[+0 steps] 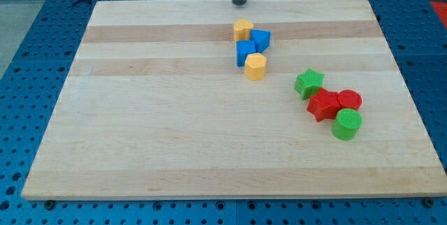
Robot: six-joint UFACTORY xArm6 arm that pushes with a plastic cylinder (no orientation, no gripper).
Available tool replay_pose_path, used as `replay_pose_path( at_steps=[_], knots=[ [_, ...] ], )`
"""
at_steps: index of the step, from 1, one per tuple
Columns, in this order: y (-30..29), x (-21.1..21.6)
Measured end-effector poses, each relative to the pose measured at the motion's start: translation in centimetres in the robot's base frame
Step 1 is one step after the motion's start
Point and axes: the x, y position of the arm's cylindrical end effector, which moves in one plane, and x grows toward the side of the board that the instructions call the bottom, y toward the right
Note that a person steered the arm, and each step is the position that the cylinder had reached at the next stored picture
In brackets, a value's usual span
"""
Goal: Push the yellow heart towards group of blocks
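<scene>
Right now the yellow heart [243,29] sits near the view's top of the bench [174,127], a little right of centre. It heads a short column of blocks. A blue block [261,40] touches its lower right side and a second blue block [245,49] lies just below it. The first is triangular, the second a cube. A yellow hexagonal block [255,66] closes the column at the view's bottom.

My tip [239,4] stands almost straight towards the view's top from the heart, a shade to the left and apart from it, at the bench's far edge. It is a bare rod with nothing to clench or release, and it holds nothing. Whether it rests on the wood or hangs above it, I cannot tell.

Well apart, towards the view's lower right, lies the other cluster: a green star [309,83], a red star-like block [323,105], a red cylinder [349,100] and a green cylinder [347,124].

If that cluster is the group meant, the heart must travel down and to the right. My tip is already on roughly the correct side. It likely wants a small shift leftwards, so the push line runs diagonally. The upper blue block stands in that path and would probably be carried along.
</scene>
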Motion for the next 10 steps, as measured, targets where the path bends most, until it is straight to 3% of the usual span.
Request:
replay_pose_path(
  at_steps=[1,3,10],
  knots=[
    [0.2,0.2],
    [-1.2,5.4],
    [-1.2,11.8]
  ],
)
